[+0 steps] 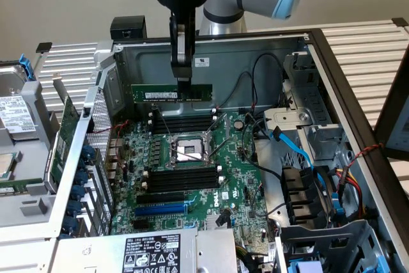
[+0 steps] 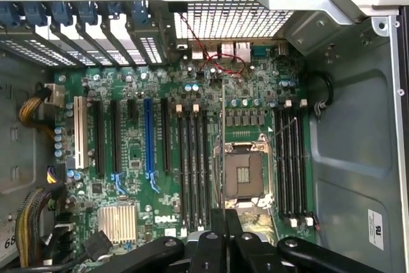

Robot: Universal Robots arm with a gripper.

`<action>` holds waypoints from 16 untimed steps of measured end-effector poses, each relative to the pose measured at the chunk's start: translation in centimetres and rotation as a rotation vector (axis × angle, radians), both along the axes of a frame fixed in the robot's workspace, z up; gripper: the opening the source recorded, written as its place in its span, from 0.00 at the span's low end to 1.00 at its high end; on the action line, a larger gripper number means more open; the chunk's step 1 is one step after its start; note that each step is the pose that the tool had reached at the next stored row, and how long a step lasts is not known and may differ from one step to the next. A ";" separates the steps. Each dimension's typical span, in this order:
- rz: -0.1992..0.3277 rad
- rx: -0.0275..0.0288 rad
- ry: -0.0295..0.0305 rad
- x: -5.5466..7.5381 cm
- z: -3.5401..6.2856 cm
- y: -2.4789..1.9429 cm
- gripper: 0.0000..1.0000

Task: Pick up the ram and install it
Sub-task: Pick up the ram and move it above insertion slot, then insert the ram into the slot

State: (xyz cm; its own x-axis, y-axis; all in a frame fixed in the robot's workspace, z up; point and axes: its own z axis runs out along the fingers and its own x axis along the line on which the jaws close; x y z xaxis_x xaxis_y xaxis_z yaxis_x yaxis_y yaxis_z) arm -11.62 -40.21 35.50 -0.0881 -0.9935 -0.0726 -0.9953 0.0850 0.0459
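Observation:
The ram (image 1: 160,93), a thin green stick with a white label strip, hangs level inside the open computer case, above the far bank of black memory slots (image 1: 182,121). My gripper (image 1: 183,83) comes straight down from above and is shut on its upper edge near the middle. A second slot bank (image 1: 182,179) lies on the near side of the CPU socket (image 1: 186,150). In the wrist view the ram (image 2: 222,151) shows edge-on as a thin line running out from my gripper (image 2: 224,222), over the socket's (image 2: 244,174) edge, between the two slot banks (image 2: 192,164) (image 2: 291,158).
Blue cables (image 1: 294,145) and black cables cross the exterior view's right of the motherboard (image 1: 192,206). A labelled power supply (image 1: 150,254) sits at the front. A larger green card (image 1: 64,139) and a drive (image 1: 16,116) stand outside at the exterior view's left. The case wall (image 1: 255,49) rises behind the ram.

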 end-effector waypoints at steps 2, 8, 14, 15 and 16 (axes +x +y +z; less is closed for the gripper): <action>0.000 0.0067 0.0001 0.0 -0.01 -0.04 0.13; 0.001 0.0213 0.0015 0.1 0.00 -0.11 0.13; 0.007 0.0220 0.0018 0.2 -0.01 -0.12 0.13; 0.008 0.0221 0.0020 0.2 -0.02 -0.12 0.13; 0.010 0.0221 0.0032 0.3 -0.03 -0.11 0.13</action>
